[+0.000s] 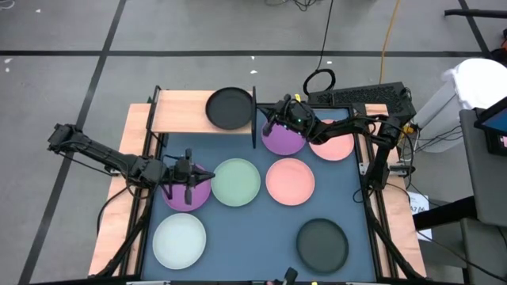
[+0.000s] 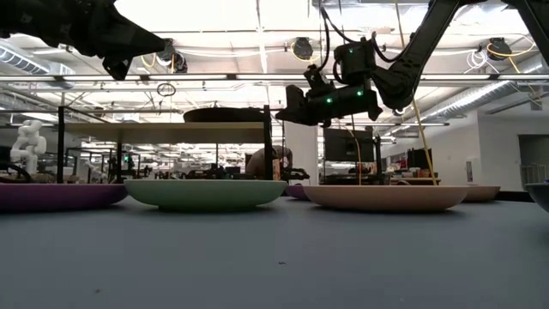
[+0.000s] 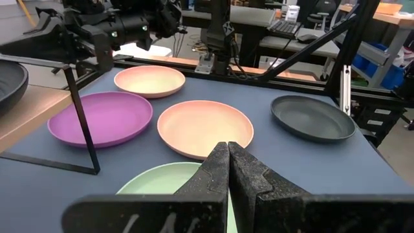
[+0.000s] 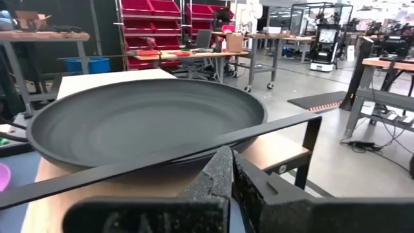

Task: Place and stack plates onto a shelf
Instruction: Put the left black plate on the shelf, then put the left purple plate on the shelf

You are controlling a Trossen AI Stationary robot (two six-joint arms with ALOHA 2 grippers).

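Observation:
The shelf (image 1: 178, 112) stands at the table's far left, and a black plate (image 1: 230, 108) rests flat on its light-wood board. My right gripper (image 4: 231, 155) hovers shut just right of the shelf's black frame (image 4: 162, 160), level with that black plate (image 4: 142, 123) and above a purple plate (image 1: 287, 141). My left gripper (image 3: 228, 150) is shut and raised over the second purple plate (image 1: 184, 194) near the table's left edge. On the tabletop lie a pale green plate (image 1: 236, 182), two pink plates (image 1: 290, 180) (image 1: 334, 146), a whitish plate (image 1: 180, 241) and another black plate (image 1: 322, 244).
The shelf's thin black frame post (image 3: 81, 123) stands between the shelf and the purple plate (image 3: 100, 120). Wooden side rails (image 1: 111, 229) run along both table sides. A keyboard (image 1: 360, 96) and cables lie beyond the far right corner. Bare tabletop (image 1: 253, 237) shows near the front middle.

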